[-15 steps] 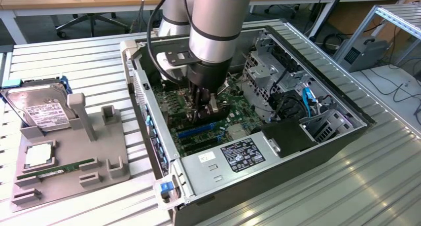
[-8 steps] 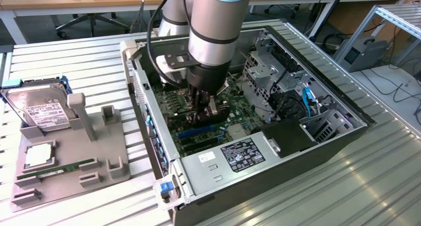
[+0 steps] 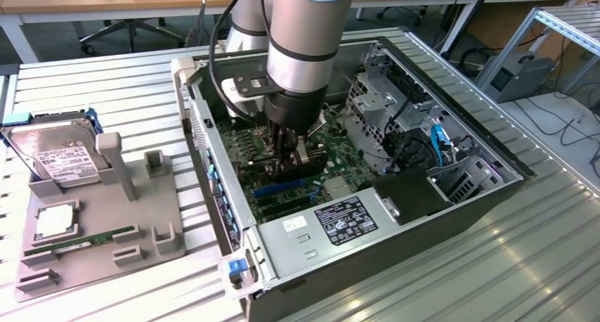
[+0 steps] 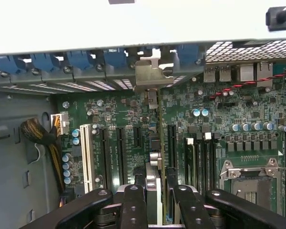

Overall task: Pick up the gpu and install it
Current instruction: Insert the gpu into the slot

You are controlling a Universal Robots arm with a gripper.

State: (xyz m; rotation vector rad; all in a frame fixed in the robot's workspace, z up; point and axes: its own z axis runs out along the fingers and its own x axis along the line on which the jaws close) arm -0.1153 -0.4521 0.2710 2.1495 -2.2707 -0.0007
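Slatted metal bench (image 3: 525, 266), open PC case (image 3: 487, 195) lying on its side. I've got the gripper (image 4: 157, 200) partly closed on the gpu (image 4: 155, 143), card edge-on over a mobo slot, bracket toward the rear wall so it seats.

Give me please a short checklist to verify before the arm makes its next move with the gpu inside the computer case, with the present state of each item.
1. Gripper shut on the gpu: ok, the fingers clamp the card edge-on.
2. Card upright over the motherboard: ok.
3. Silver bracket at the rear slot opening of the case: ok, it sits between the blue latches.
4. Card edge fully pressed into its slot: cannot tell, the card hides the contact.
5. Cable bundle away from the card: ok.
6. Arm away from the drive cage: ok.
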